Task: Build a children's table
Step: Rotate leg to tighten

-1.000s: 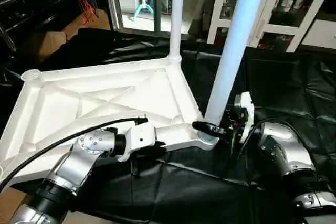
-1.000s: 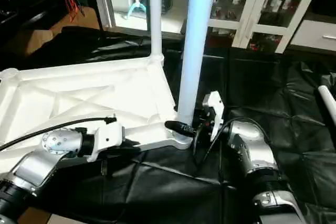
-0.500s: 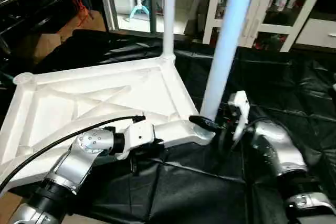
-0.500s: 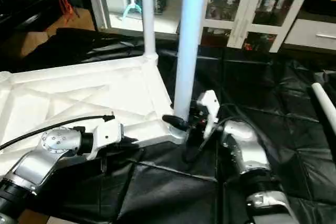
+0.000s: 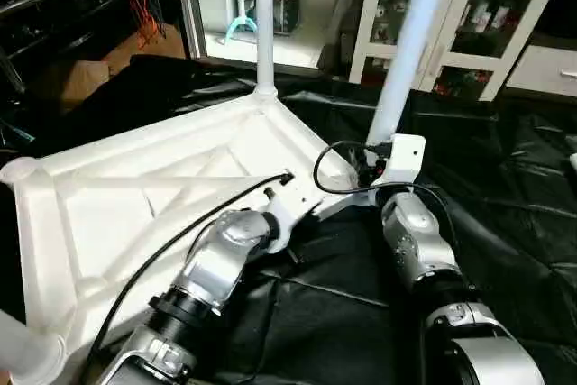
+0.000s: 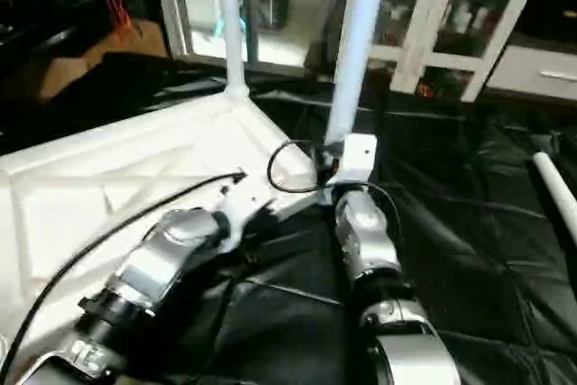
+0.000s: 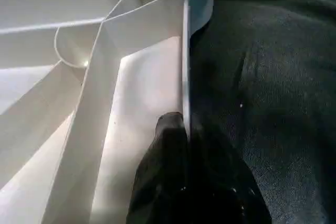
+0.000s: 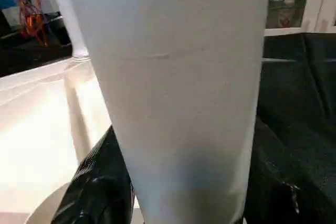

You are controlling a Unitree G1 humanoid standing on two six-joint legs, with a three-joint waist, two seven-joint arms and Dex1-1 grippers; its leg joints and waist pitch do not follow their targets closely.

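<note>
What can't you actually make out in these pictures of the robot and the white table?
- Near leg in its socket: head views, hidden behind the right gripper's camera block.
- Tops of both upright legs: cut off by the upper edge.
- Right gripper fingertips: wrist view, the leg covers them.
- Part of the tabletop's near edge: covered by the left forearm.

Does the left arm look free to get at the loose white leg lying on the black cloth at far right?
Probably not: the left tool is shut on the white plastic tabletop rim, and the right arm lies between.
</note>
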